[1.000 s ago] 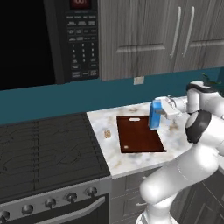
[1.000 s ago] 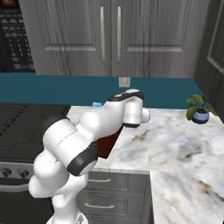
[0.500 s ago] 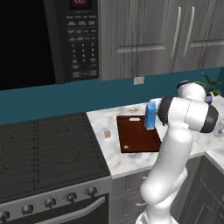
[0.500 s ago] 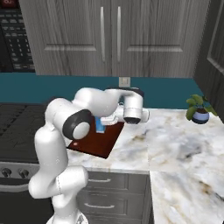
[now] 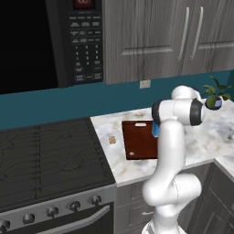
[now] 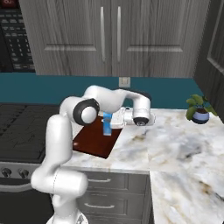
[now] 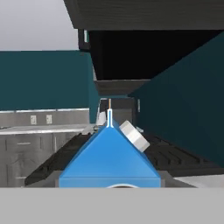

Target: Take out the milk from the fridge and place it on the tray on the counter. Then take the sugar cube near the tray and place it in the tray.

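Observation:
My gripper reaches in from the right and is shut on the milk, a small blue carton held upright low over the far part of the dark reddish-brown tray. I cannot tell whether the carton touches the board. From the left, my own arm hides most of the milk above the tray. The carton's gabled top and white cap sit close in the hand view. The sugar cube lies on the marbled counter just left of the tray. The fridge is out of view.
A black stove top adjoins the counter on the left, under a dark microwave. Grey wall cabinets hang above. A small potted plant stands at the counter's back right. Bare marble spreads right of the tray.
The arm has folded across in front of the tray, carrying the milk slightly left and lower over the board. The tray and sugar cube stay put.

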